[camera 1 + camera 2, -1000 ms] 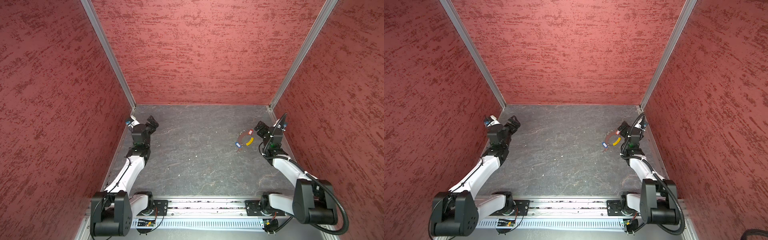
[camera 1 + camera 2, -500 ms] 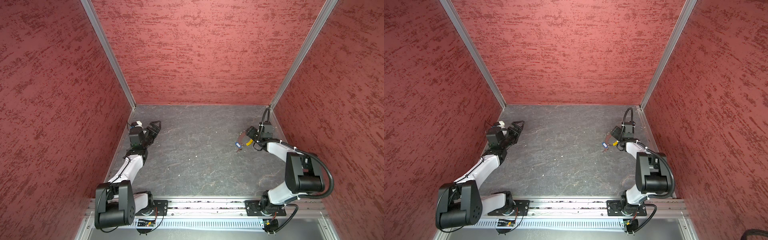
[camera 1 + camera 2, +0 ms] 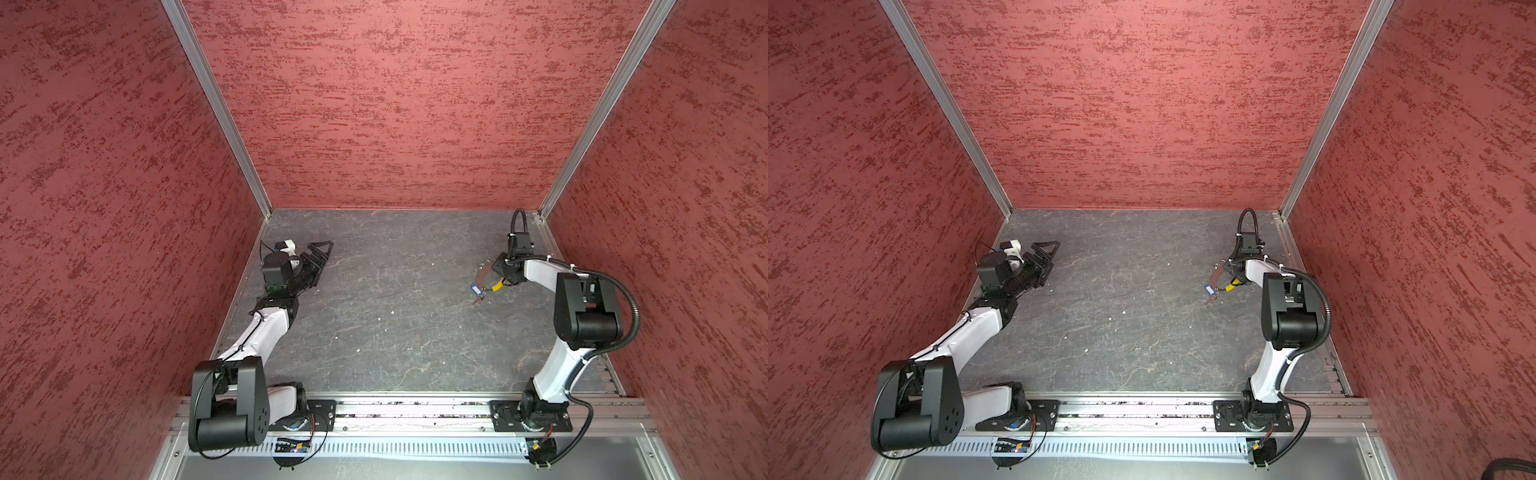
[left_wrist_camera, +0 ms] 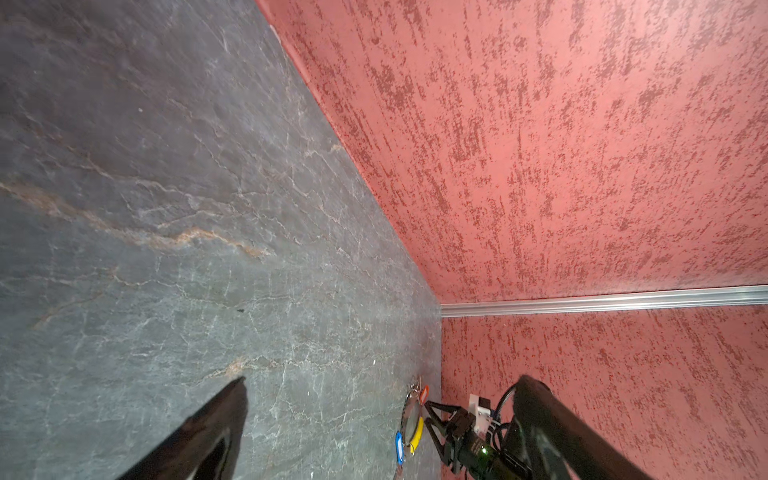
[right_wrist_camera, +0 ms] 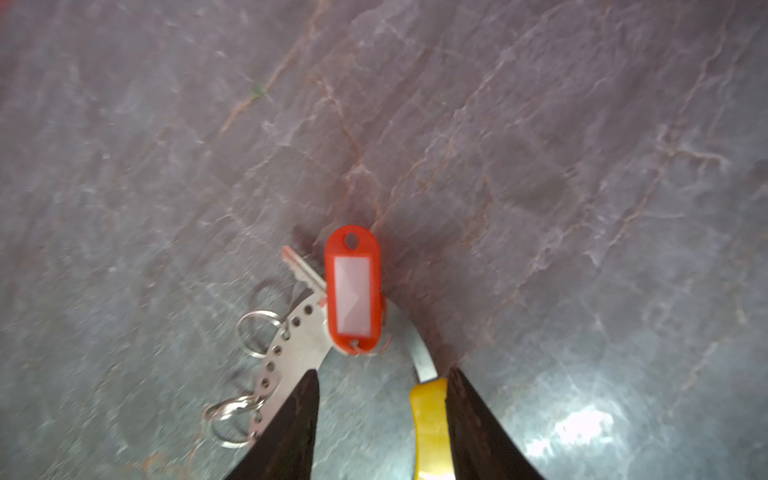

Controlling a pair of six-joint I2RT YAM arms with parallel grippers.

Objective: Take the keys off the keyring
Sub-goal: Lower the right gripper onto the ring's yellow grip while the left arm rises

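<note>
In both top views two arms stand on the grey table (image 3: 395, 332). The left claw (image 3: 321, 245) is held up at the table's 10 o'clock, its jaws spread wide and holding nothing. The right claw (image 3: 1230, 272) is down at 3 o'clock, on the keyring (image 3: 482, 272). One blue tag (image 3: 477, 291) lies at the ring's 7 o'clock. The yellow segment (image 3: 497, 286) is at the ring's 4 o'clock, right at the claw.

In the left wrist view, the left claw's two fingers (image 4: 216, 424) stand far apart over bare table. Far off by the wall (image 4: 582, 395) lies the keyring (image 4: 404, 417), with one red tag (image 4: 424, 392), one blue tag (image 4: 399, 446) and the yellow segment (image 4: 417, 432). The right claw (image 4: 427, 411) meets the ring on its yellow side.

In the right wrist view, the red tag (image 5: 353, 293) lies across the keyring's flat metal band (image 5: 291, 345). The tag's white label window is blank. One key (image 5: 301, 268) pokes out from under the tag. Two small rings (image 5: 257, 332) hang from the band's row of holes. The right claw (image 5: 381, 372) is half narrowed. One finger presses the outer side of the yellow segment (image 5: 430, 428), and the other lies over the band. Table shows between them, so I cannot tell whether they pinch the ring.
</note>
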